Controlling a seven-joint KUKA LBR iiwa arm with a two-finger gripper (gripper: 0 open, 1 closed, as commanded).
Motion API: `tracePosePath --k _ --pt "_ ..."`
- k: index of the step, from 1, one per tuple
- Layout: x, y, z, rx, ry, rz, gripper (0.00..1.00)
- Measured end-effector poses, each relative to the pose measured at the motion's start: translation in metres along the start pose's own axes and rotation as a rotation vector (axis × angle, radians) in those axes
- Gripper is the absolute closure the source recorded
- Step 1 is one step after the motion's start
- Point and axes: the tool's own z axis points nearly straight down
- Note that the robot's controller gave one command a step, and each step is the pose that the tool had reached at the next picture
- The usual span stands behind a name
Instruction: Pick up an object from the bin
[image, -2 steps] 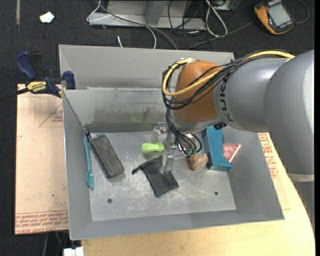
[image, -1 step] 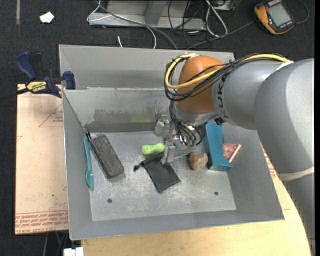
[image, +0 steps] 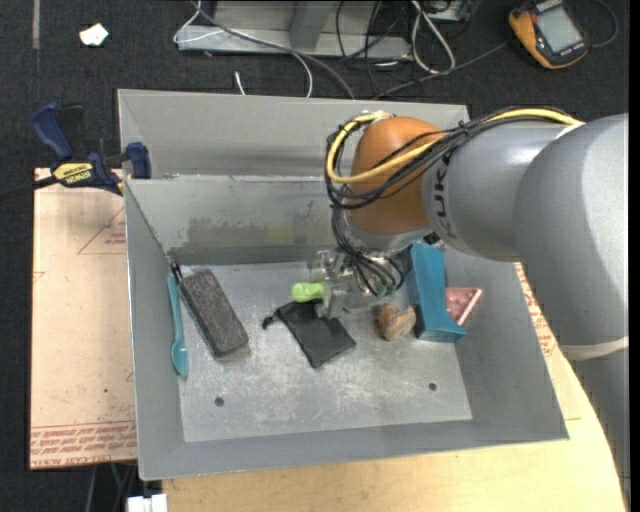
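Note:
My gripper (image: 333, 298) is low in the middle of the bin, its metal fingers hanging under the orange cover. Just left of the fingertips lies a small lime-green piece (image: 307, 291), touching or nearly touching them. Directly below sits a flat black piece (image: 318, 335) with a thin arm pointing left. A brown rounded lump (image: 396, 320) lies to the right of the fingers. I cannot see whether anything is between the fingers.
A blue box (image: 433, 293) stands on edge at the right with a pink piece (image: 463, 302) behind it. At the left lie a grey block (image: 214, 313) and a teal spoon-like stick (image: 177, 325). The arm covers the bin's right back corner.

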Motion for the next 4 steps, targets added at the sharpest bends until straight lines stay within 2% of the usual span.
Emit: tracePosePath --k 2,3,4 --pt "0.001 0.000 0.000 0.000 -0.002 -0.039 1.00" --pt "-0.003 0.001 -0.045 -0.002 0.004 -0.311 1.00" --pt "0.004 -0.007 -0.044 0.000 -0.003 -0.365 1.00"
